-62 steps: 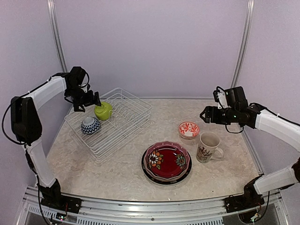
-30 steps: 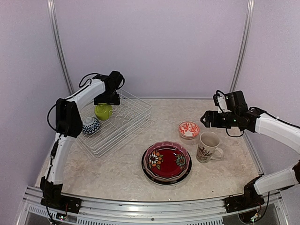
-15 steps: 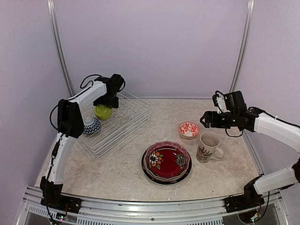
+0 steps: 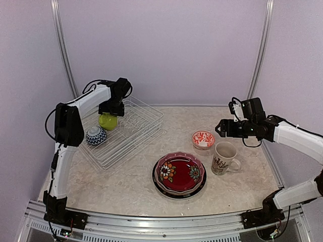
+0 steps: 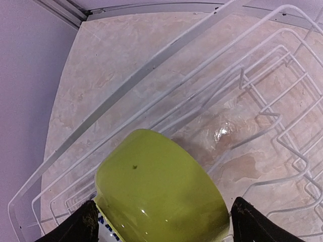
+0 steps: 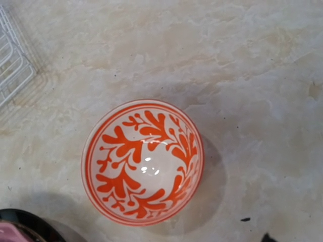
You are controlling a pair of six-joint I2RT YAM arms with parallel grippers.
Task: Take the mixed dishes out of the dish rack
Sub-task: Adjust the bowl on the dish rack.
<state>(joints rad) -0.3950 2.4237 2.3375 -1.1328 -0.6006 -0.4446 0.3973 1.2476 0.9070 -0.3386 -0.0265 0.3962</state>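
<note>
The white wire dish rack (image 4: 132,132) stands at the back left. A lime green bowl (image 4: 107,121) lies tipped on its side in it, with a blue-white bowl (image 4: 96,135) just in front. My left gripper (image 4: 112,108) hangs over the green bowl (image 5: 161,191), open, with one black finger (image 5: 83,227) on each side and a thin gap at the right finger. My right gripper (image 4: 220,127) hovers open and holds nothing, just right of the red-white bowl (image 4: 203,138) (image 6: 143,161). A cream mug (image 4: 223,157) and a stack of plates (image 4: 179,174) rest on the table.
The rack's wires (image 5: 151,63) rise close around the left fingers, and its corner (image 6: 10,70) shows at the right wrist view's left edge. The plates' black rim (image 6: 20,222) shows at that view's bottom left. Walls and frame posts (image 4: 63,45) stand close behind the rack.
The left arm has swung in from the rack's left side, and its gripper has come down around the green bowl, its jaws a little narrower. The right arm has barely moved.
</note>
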